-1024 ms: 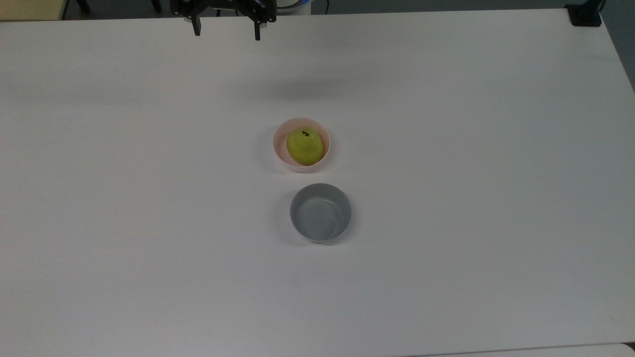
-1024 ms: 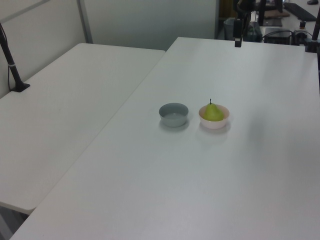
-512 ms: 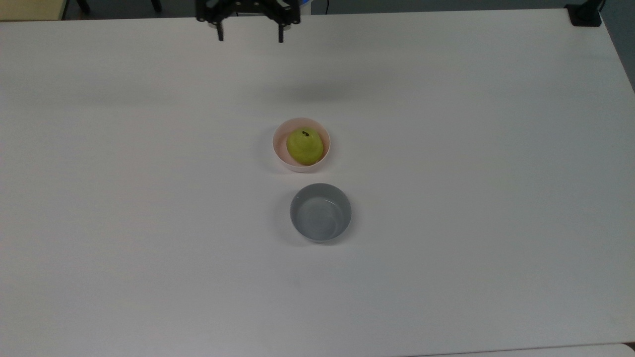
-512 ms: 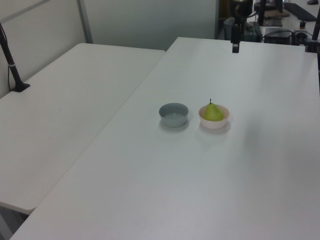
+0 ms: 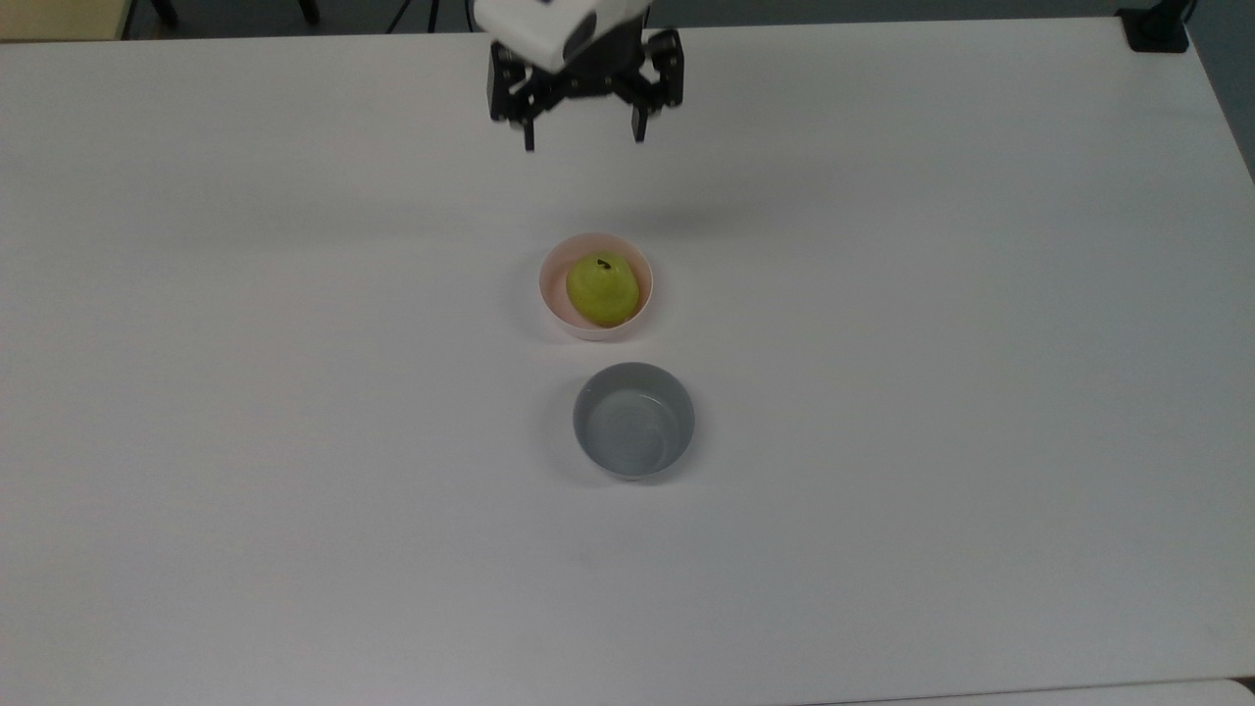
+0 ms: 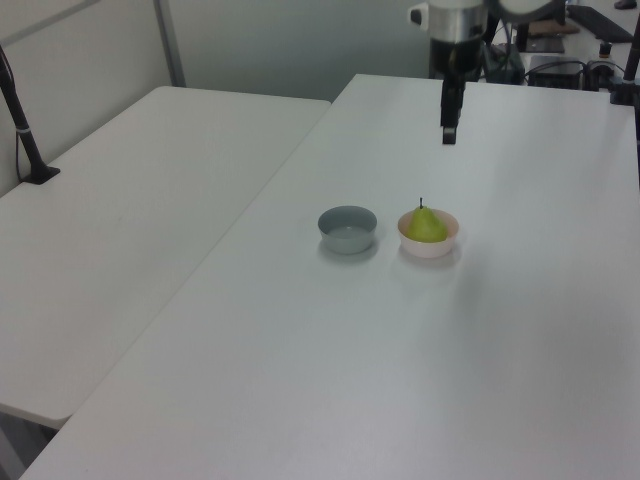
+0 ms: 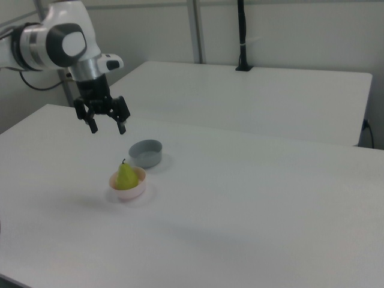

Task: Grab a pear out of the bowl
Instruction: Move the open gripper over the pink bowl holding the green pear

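I have the claw [image 5: 584, 142] hanging above the worktop [image 5: 931, 392], its two fingers spread wide and holding nothing. Below the claw in the top view, well apart from it, the pear [image 5: 602, 289] sits stem-up inside the pink bowl [image 5: 552, 294]. Further from the claw, just beyond that bowl, stands the grey bowl [image 5: 633, 421], apart from the pink one.

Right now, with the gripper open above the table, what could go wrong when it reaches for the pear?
1. The yellow-green pear fills much of the small pale pink bowl; the open gripper may strike the rim.
2. The bowl may slide.
3. The round grey bowl sits close by and could be knocked.
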`<state>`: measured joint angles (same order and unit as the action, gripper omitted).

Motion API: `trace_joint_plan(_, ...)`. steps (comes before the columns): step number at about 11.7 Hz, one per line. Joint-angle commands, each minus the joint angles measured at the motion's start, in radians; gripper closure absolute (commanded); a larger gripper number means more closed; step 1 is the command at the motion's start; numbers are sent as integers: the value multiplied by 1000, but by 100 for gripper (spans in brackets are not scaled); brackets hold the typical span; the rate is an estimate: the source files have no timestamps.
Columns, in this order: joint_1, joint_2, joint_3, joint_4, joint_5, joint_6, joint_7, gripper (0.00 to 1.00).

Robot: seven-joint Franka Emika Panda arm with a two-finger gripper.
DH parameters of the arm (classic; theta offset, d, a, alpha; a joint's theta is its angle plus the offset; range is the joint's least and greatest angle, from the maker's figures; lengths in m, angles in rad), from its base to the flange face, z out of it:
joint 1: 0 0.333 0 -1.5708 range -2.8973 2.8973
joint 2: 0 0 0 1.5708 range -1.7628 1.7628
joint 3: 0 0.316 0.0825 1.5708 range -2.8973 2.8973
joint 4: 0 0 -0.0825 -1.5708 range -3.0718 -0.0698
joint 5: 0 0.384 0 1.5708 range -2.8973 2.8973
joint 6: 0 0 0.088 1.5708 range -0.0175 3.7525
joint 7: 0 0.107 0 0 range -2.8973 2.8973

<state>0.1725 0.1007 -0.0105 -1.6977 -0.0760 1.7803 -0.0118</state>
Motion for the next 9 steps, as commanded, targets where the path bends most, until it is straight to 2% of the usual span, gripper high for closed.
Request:
trace_joint_plan(1, 4, 56, 6, -54, -16, 91, -2, 0)
trace_joint_plan(4, 4, 89, 7, -140, -18, 207, -4, 0)
trace_joint_plan(9, 8, 185, 7, -146, -48, 280, -4, 0)
